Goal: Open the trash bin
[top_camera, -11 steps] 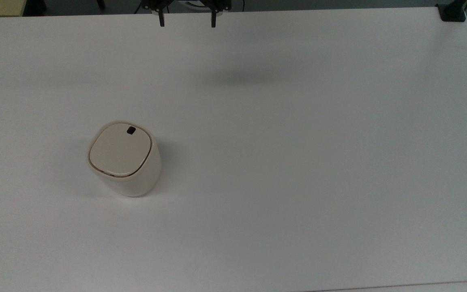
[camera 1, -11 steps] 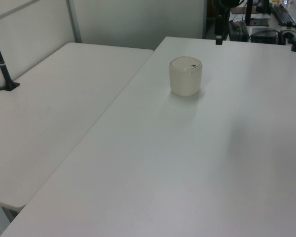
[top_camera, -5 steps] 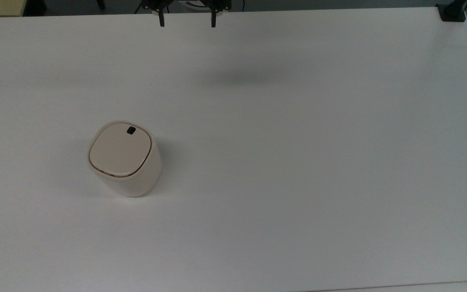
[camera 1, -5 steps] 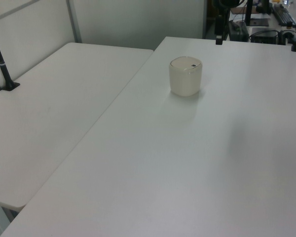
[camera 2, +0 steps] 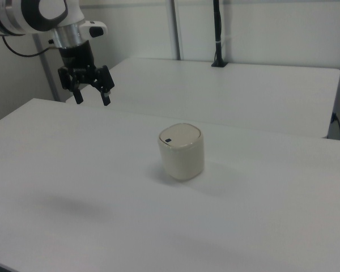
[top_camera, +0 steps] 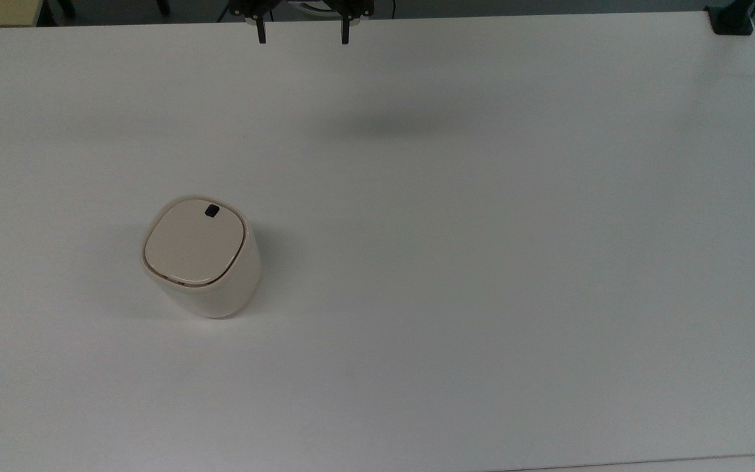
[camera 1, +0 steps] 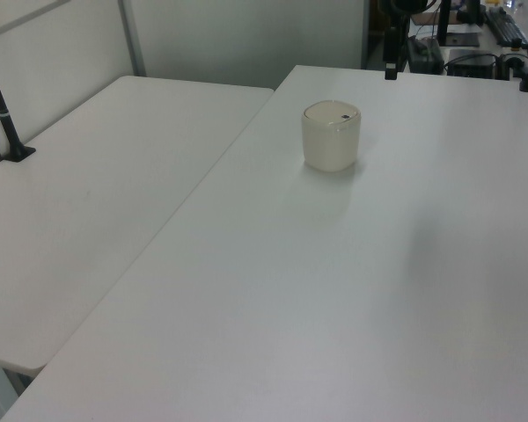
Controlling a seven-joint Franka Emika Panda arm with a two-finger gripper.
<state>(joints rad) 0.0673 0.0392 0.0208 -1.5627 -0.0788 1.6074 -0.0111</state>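
Claw (camera 2: 92, 97) hangs in the air above the desk (camera 2: 73, 170), fingers pointing down and spread wide with nothing between them. You can see both dark fingertips (top_camera: 261, 36) poking in at the upper edge of the top view, with clear space between the two. In the right view the claw sits toward the upper left, well apart from the trash bin (camera 2: 182, 151), on the end of the white arm (camera 2: 39, 14).

Note the bin stands upright on the white desk (top_camera: 482, 262), alone on the surface. In the top view it sits left of centre (top_camera: 200, 259); in the left view it is toward the far end of the desk (camera 1: 331, 135). Its lid (top_camera: 194, 242) lies flat and closed on the cream body. You will find the small black button (top_camera: 212, 211) at the lid's edge, on the side toward the top view's upper edge; in the right view the button (camera 2: 168, 140) faces the right view's left, the claw's side.

A soft shadow (top_camera: 377, 124) lies on the desk below the claw in the top view. A second white desk (camera 1: 97, 193) stands alongside, with a dark pole (camera 1: 2, 110) clamped at its edge.
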